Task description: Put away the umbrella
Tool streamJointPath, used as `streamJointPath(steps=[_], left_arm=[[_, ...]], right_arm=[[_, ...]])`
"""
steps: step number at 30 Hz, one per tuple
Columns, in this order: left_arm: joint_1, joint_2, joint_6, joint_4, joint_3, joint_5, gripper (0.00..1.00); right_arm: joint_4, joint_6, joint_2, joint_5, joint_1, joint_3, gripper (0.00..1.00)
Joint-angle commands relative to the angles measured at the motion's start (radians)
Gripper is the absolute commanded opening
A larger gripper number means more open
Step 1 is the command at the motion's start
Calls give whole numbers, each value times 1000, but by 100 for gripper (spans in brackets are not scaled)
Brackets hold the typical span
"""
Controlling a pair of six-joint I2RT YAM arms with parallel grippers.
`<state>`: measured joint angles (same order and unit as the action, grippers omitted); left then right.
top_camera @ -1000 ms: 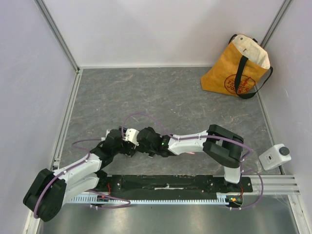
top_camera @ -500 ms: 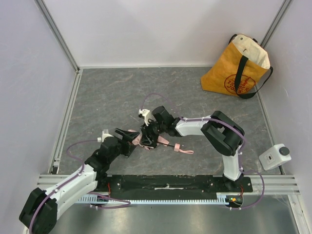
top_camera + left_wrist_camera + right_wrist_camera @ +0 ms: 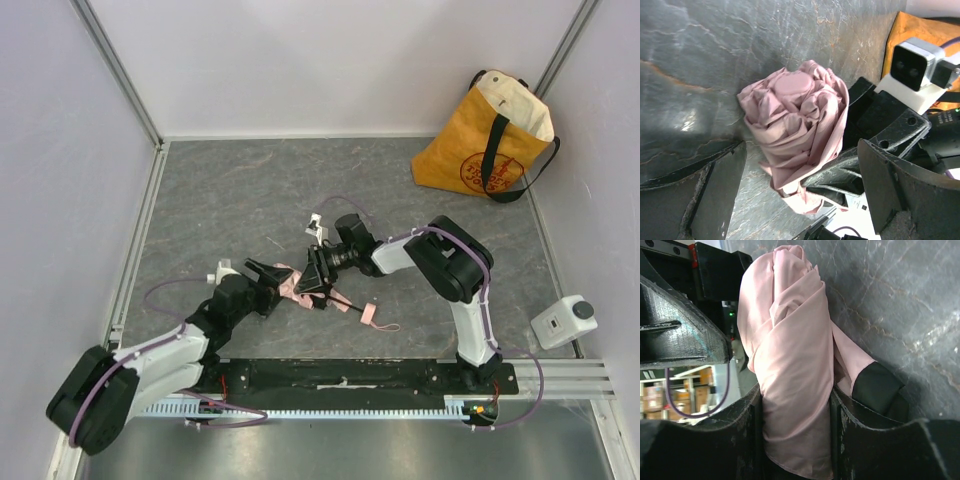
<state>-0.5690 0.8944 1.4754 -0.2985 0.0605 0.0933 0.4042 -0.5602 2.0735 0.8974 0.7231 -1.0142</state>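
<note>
The umbrella is a folded pale pink bundle lying low over the grey floor. Its small handle and strap trail toward the right arm's base. My right gripper is shut on the umbrella: in the right wrist view the pink fabric fills the gap between both fingers. My left gripper faces the bundle's end from the left and is open. In the left wrist view the crumpled fabric sits ahead of the wide-apart fingers without touching them.
A yellow tote bag with black straps stands open at the far right corner against the wall. A small white device sits near the right rail. The right arm's camera block is close to my left gripper.
The left jaws have spread wider. The right gripper has turned in place, holding the umbrella, and the handle and strap have come into view.
</note>
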Motion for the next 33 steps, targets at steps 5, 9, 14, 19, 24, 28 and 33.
streamJointPath(steps=[5,9,14,19,24,28,33], left_arm=[[-8,224,-21,-119,-1,-43,98],[-8,261,-52,-122,25,-46,95],[-8,316,-61,-145,50,-47,90],[-9,340,-64,-217,44,-49,74],[-8,330,-78,-249,26,-41,50],[-8,331,-107,-263,36,-55,45],[-12,333,-112,-249,47,-61,62]], right_arm=[[517,-510,72,132,-22,104,0],[680,-645,83,162,-25,103,0],[694,-664,71,192,-30,104,0],[734,-688,71,218,-30,129,0],[873,-789,85,248,-28,157,0],[1103,-976,155,278,-28,147,0],[1351,-1178,229,264,-28,108,0]])
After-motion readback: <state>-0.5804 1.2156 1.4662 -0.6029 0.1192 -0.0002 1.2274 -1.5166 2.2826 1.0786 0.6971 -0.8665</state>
